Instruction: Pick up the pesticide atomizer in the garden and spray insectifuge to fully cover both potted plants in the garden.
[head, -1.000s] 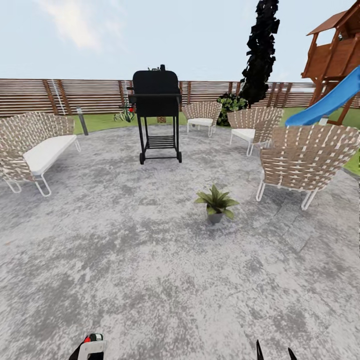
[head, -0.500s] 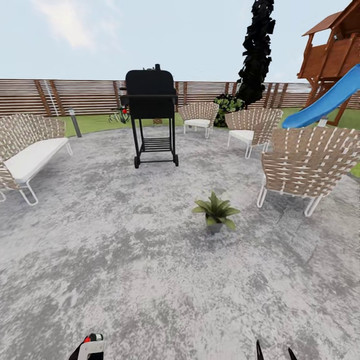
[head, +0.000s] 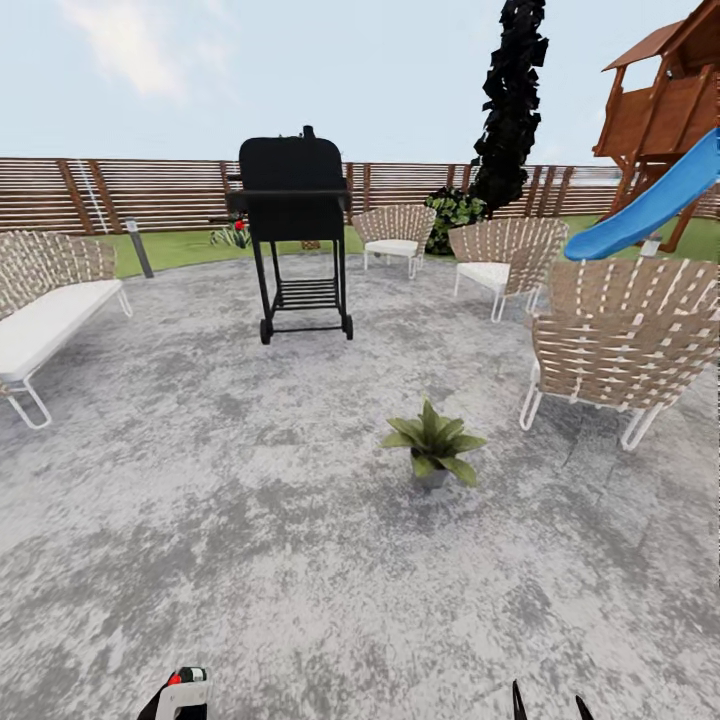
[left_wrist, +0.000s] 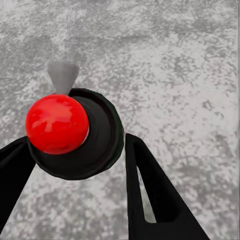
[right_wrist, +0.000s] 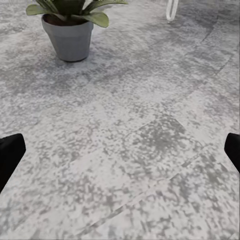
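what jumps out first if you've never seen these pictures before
The black barbecue grill stands tall at the middle back of the grey stone patio, with woven chairs around it and a blue slide at far right. A small potted plant sits alone on the patio, ahead of the robot. In the left wrist view, the left end effector holds a dark bottle with a red cap.

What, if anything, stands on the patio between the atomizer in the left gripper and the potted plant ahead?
Nothing visible: bare patio lies between the atomizer in the left gripper and the potted plant.
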